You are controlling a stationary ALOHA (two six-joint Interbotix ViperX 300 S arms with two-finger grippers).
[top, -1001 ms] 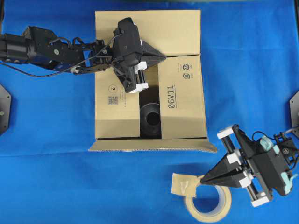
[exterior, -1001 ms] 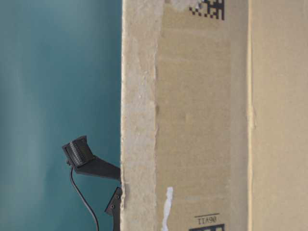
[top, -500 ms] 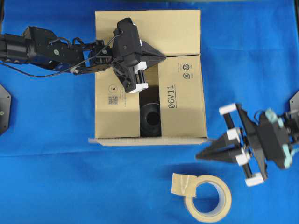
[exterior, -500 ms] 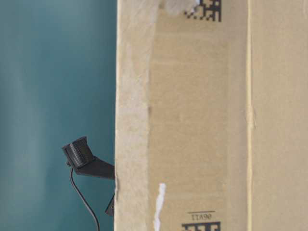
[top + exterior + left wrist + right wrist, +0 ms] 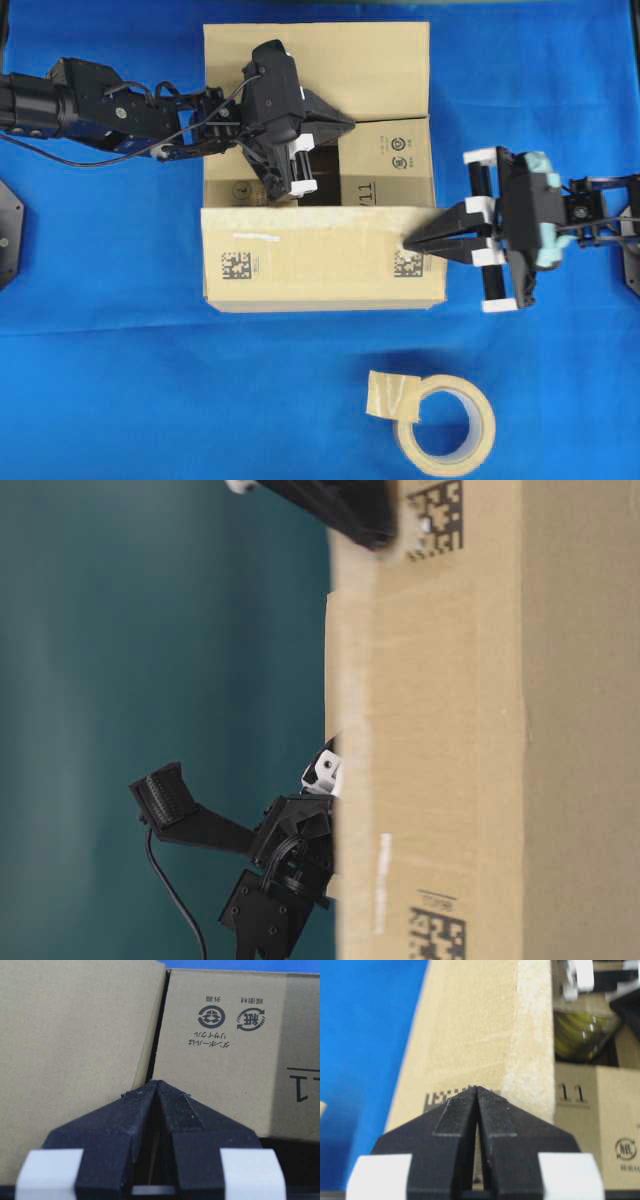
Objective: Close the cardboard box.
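Lying nearest the front edge of the blue tabletop (image 5: 120, 400): a beige tape roll (image 5: 445, 425) with a loose tab, right of centre, well apart from everything else, open blue cloth spreading on both sides of it.

Sitting beyond that, in the middle of the tabletop toward the far edge: the cardboard box (image 5: 320, 165), wide bare strips of cloth running along its left and right sides. Folding over the opening: the front flap (image 5: 320, 262), showing two black square code prints and a short white strip of tape residue (its raw corrugated edge facing the right wrist camera). Remaining uncovered behind that flap: a dark gap, with the right inner flap (image 5: 400, 160) and its printed recycling marks lying flat.

Reaching in from the right edge: the right gripper (image 5: 412, 243), jaws pressed together and clasping nothing, its tip touching the front flap's right end beside the code print. In the right wrist view, glimpsing something yellow and glossy inside the box past the flap edge (too blurred to name).

Stretching in from the left edge, farther back: the left gripper (image 5: 345, 123), jaws likewise closed tip to tip and empty, hovering over the seam between the rear flap (image 5: 320, 60) and the right inner flap, touching or not being unclear.
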